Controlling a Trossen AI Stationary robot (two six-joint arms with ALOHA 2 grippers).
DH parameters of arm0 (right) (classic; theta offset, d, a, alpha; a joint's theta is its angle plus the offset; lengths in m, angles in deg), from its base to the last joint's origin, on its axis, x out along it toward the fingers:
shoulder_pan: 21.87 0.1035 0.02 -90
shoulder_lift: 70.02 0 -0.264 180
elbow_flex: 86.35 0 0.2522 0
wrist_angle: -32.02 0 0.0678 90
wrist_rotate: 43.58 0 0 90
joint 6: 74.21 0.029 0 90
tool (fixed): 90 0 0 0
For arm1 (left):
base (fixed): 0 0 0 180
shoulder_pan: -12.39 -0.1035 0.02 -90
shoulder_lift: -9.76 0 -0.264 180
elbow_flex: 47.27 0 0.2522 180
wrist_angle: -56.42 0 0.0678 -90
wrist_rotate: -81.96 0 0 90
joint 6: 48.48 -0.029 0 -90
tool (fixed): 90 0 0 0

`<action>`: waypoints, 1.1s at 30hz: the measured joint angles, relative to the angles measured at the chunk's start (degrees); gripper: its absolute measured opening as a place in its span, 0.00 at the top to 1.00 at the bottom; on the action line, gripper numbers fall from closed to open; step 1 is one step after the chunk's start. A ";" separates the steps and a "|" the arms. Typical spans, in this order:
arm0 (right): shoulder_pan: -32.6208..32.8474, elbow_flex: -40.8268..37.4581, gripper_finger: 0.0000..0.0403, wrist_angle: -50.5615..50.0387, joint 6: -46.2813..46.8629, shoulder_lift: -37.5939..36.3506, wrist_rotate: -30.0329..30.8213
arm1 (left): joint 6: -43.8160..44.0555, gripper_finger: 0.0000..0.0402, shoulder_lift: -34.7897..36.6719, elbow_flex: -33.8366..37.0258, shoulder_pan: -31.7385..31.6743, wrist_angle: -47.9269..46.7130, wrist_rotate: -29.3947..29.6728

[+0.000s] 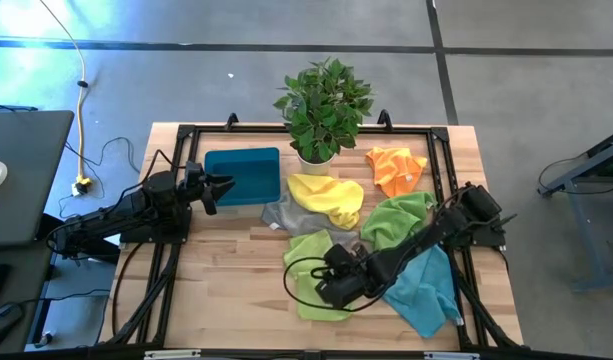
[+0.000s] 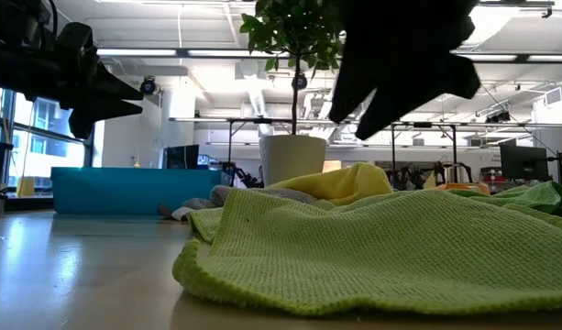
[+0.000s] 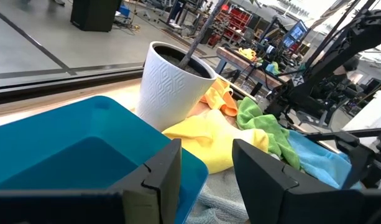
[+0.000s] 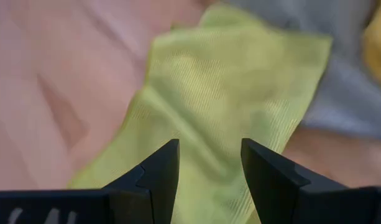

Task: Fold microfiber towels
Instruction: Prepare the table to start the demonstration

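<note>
Several microfiber towels lie crumpled on the wooden table's right half. A lime green towel (image 1: 314, 262) lies nearest the front, with a grey one (image 1: 284, 214), a yellow one (image 1: 328, 197), an orange one (image 1: 394, 168), a green one (image 1: 396, 220) and a teal-blue one (image 1: 426, 290) around it. My right gripper (image 1: 331, 282) hangs open above the lime green towel (image 4: 215, 106), clear of it, pointing slantwise down. My left gripper (image 1: 221, 187) stands open at the table's left, beside the blue tray, with nothing between its fingers (image 3: 159, 180).
A rigid blue tray (image 1: 243, 175) sits at the far left of the table. A potted plant in a white pot (image 1: 316, 152) stands at the far middle. Bare wood lies at the near left. A black frame rail runs around the table's edges.
</note>
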 joint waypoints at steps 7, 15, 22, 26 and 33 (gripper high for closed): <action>-4.54 0.00 0.59 -1.63 -0.11 -0.02 7.43 | 0.00 0.67 0.00 -0.02 0.00 0.02 0.00; -11.05 0.00 0.59 -3.66 -1.20 -0.02 8.21 | 0.00 0.67 0.00 -0.02 0.00 0.00 0.01; -14.36 0.00 0.59 -3.26 -8.51 -0.02 5.85 | 0.00 0.67 -0.01 -0.02 0.00 0.02 0.01; -15.49 0.00 0.59 -3.21 -11.39 -0.02 5.96 | 0.00 0.67 -0.01 -0.01 -0.01 0.02 0.01; -17.93 0.04 0.59 -0.54 -18.44 2.75 4.87 | 0.00 0.67 0.00 0.00 0.01 0.02 -0.01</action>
